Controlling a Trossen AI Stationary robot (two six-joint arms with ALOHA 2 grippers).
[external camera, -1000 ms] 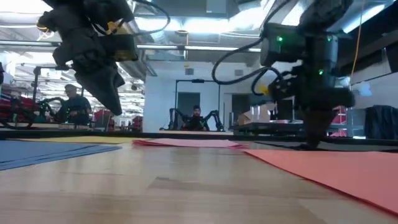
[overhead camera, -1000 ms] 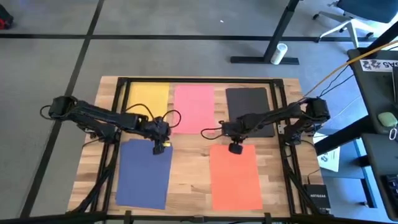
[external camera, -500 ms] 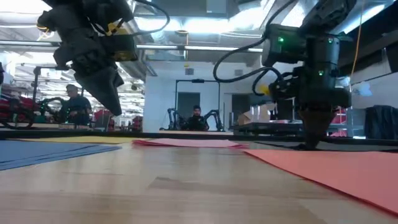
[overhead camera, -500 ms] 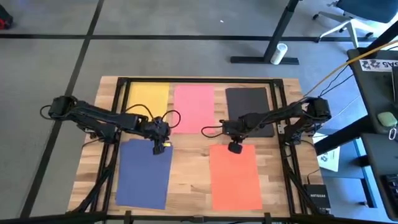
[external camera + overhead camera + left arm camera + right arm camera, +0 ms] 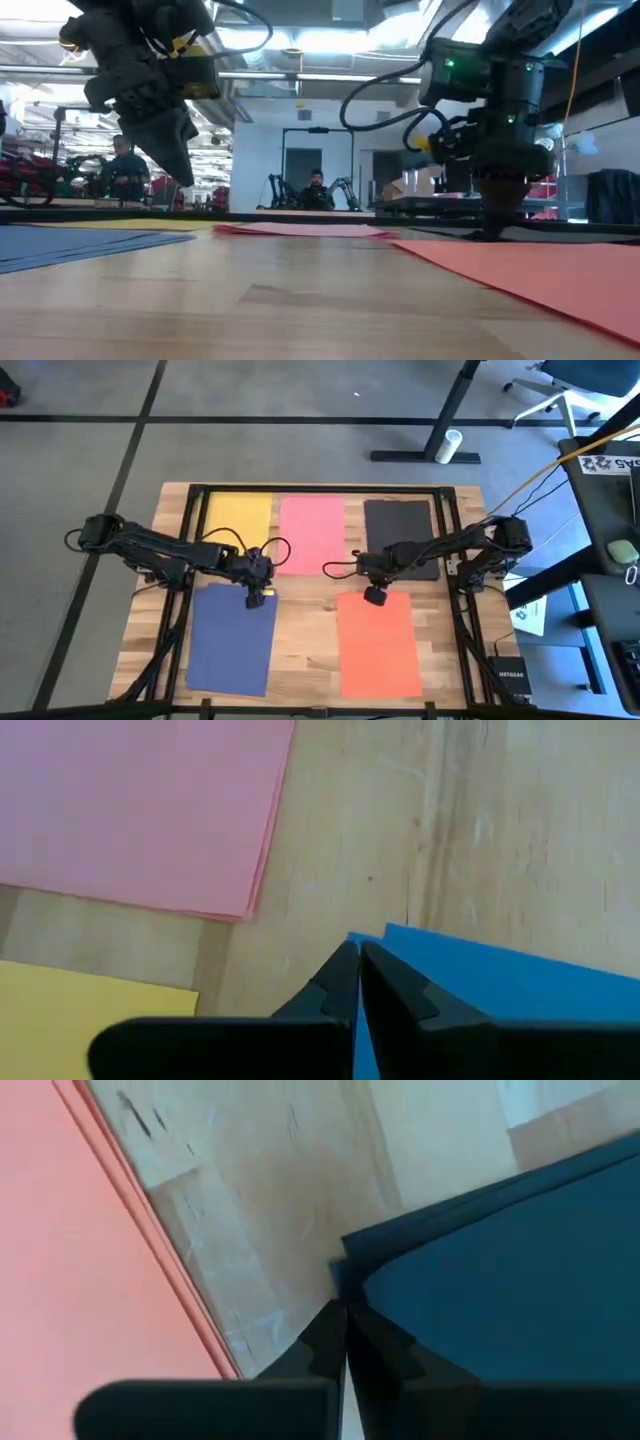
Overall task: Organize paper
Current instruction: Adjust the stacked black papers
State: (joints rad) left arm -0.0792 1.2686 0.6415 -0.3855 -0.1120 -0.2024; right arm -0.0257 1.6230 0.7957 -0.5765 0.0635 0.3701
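Note:
Five stacks of coloured paper lie flat on the wooden table: yellow [image 5: 238, 517], pink [image 5: 312, 535] and black [image 5: 400, 532] along the far side, navy blue [image 5: 232, 638] and orange [image 5: 378, 645] nearer. My left gripper [image 5: 259, 598] is shut and hovers above the navy stack's far right corner [image 5: 400, 935], clear of the table in the low view. My right gripper [image 5: 372, 596] is shut, points down and stands low at the black stack's near left corner [image 5: 352, 1252], between the black and orange stacks. My right gripper has its shut fingertips [image 5: 343, 1320] right at the black stack's near left corner, coming from above. Whether they touch the stack or the table I cannot tell. My left gripper touches nothing.
A black metal frame [image 5: 320, 488] runs around the table's edges. Bare wood [image 5: 305, 620] lies between the navy and orange stacks. Beyond the table are desks, a white roll [image 5: 448, 446] on the floor, and people [image 5: 120, 165] in the room behind.
My right gripper has edged slightly toward the table's left edge, staying low and shut. The stacks lie as before.

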